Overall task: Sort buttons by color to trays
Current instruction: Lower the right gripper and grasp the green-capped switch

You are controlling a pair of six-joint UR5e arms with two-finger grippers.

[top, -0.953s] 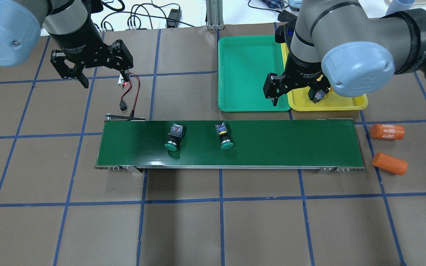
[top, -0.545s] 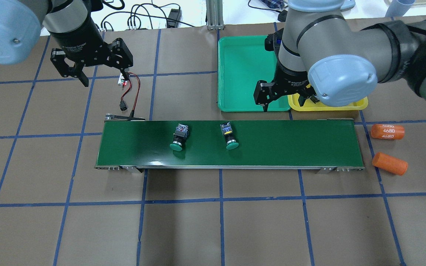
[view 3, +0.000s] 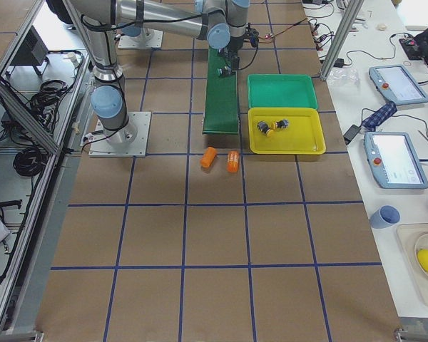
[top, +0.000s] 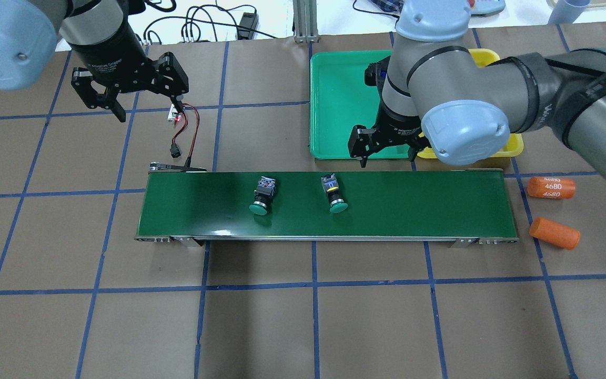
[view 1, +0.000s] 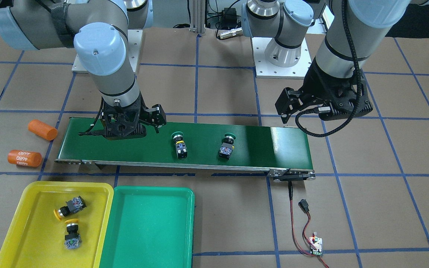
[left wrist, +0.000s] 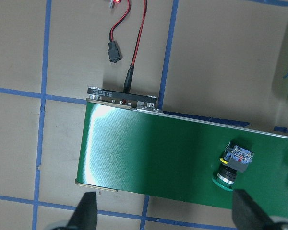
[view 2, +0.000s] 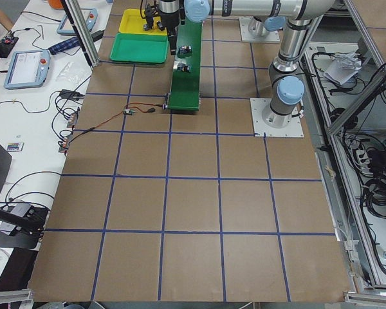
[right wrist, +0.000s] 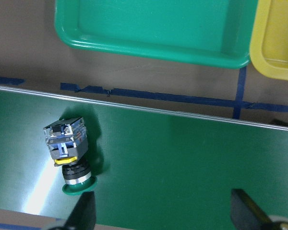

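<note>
Two green-capped buttons (top: 262,195) (top: 334,193) lie on their sides on the dark-green conveyor belt (top: 429,205). Two yellow-capped buttons (view 1: 69,207) (view 1: 72,233) lie in the yellow tray (view 1: 32,190). The green tray (top: 342,95) beside it holds nothing. My right gripper (top: 388,153) is open and empty, hovering over the belt, right of the green buttons. In the right wrist view one green button (right wrist: 67,153) lies just left of my open fingers (right wrist: 84,213). My left gripper (top: 148,108) is open and empty, up beyond the belt's left end.
Two orange cylinders (top: 551,187) (top: 554,232), one marked 4680, lie right of the belt. A red-and-black cable with a small board (top: 177,117) runs from the belt's left end. My right arm hides most of the yellow tray (top: 513,145) in the overhead view.
My right gripper has moved a little left and down over the belt. Both green buttons have ridden the belt a little to the right. The left gripper barely moved.
</note>
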